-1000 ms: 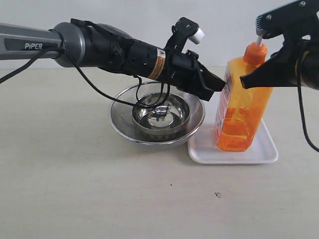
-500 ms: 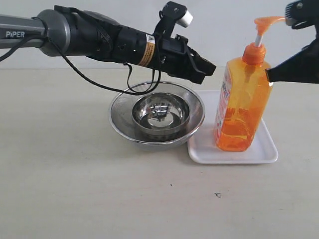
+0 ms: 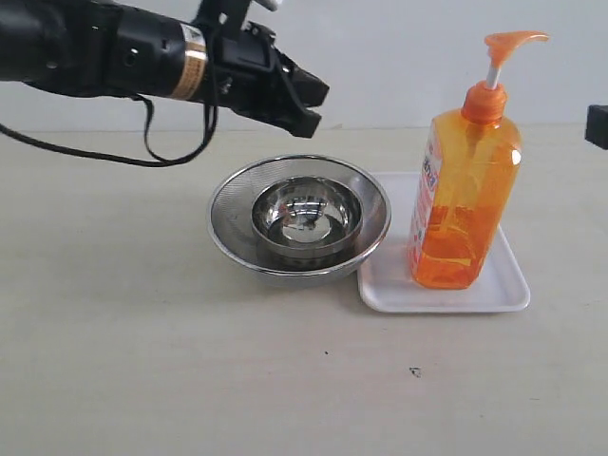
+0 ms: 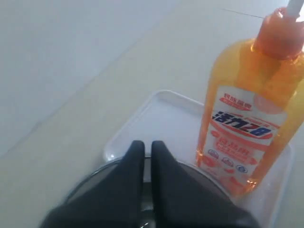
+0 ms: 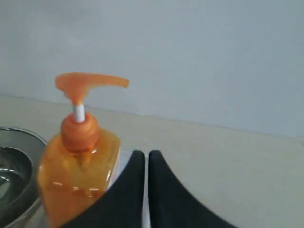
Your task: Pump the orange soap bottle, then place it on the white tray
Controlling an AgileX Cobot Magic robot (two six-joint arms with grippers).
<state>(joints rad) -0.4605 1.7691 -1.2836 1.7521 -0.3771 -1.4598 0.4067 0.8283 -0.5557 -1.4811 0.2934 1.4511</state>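
Note:
The orange soap bottle [image 3: 463, 190] stands upright on the white tray [image 3: 494, 290], its pump head raised on the white stem. No gripper touches it. My left gripper [image 3: 313, 106] hangs shut and empty above the far rim of the steel bowl, well left of the bottle. The left wrist view has the bottle [image 4: 251, 114] and the tray [image 4: 156, 114] beyond the shut left gripper [image 4: 147, 145]. My right gripper [image 5: 147, 154] is shut and empty, well to the right of the bottle [image 5: 78, 166]. In the exterior view only a black corner of the right arm shows at the right edge.
A round steel mesh bowl [image 3: 237, 204] with a smaller steel bowl [image 3: 306, 218] inside sits just left of the tray, touching it. The beige table [image 3: 142, 361] stretches to the front and left. A pale wall rises behind.
Both arms have drawn back from the bottle: the left up and to the left, the right out past the right edge. The pump head has risen and the bottle stands free on the tray.

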